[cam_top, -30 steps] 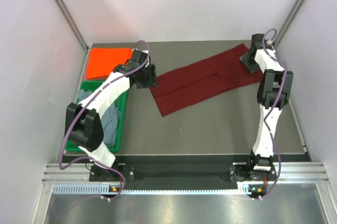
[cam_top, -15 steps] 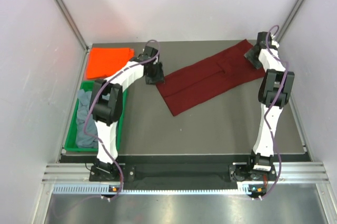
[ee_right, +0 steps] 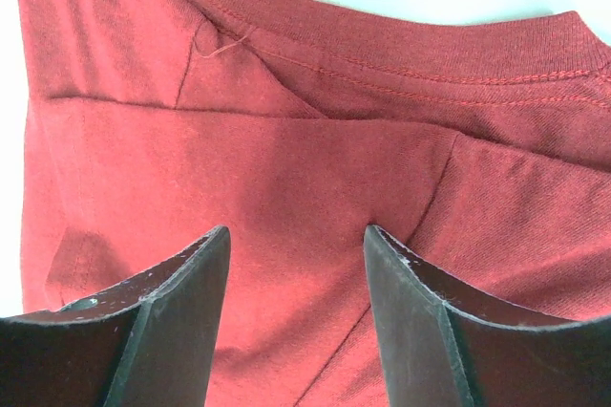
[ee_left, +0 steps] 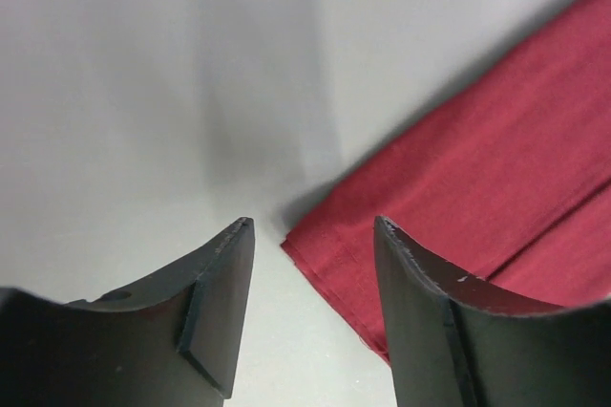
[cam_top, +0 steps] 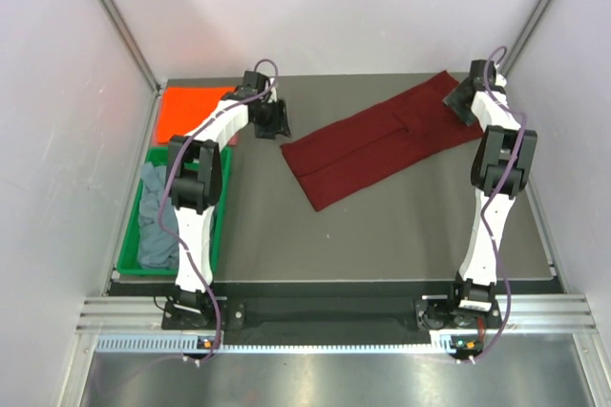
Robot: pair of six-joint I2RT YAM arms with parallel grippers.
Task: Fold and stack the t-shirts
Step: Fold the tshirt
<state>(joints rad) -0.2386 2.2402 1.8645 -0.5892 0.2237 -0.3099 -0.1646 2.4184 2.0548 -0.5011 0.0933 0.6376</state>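
Note:
A dark maroon t-shirt [cam_top: 377,139], folded into a long strip, lies slanted across the back of the table [cam_top: 382,225]. My left gripper [cam_top: 272,118] hovers open at the strip's back left corner, with the corner showing between its fingers [ee_left: 224,283]. At the strip's far right end, over the collar [ee_right: 382,30], my right gripper [cam_top: 466,101] is open with maroon cloth below its jaws. An orange t-shirt [cam_top: 186,113] lies folded at the back left. A grey-blue t-shirt [cam_top: 158,221] is crumpled in the green tray [cam_top: 221,225].
White walls close in the table on the left, back and right. The tray stands along the left edge, in front of the orange shirt. Both arm bases sit on the rail at the near edge.
The left gripper swung from the tray side toward the back, ending by the maroon strip's left corner. The strip shifted slightly. The right gripper moved a little toward the back right.

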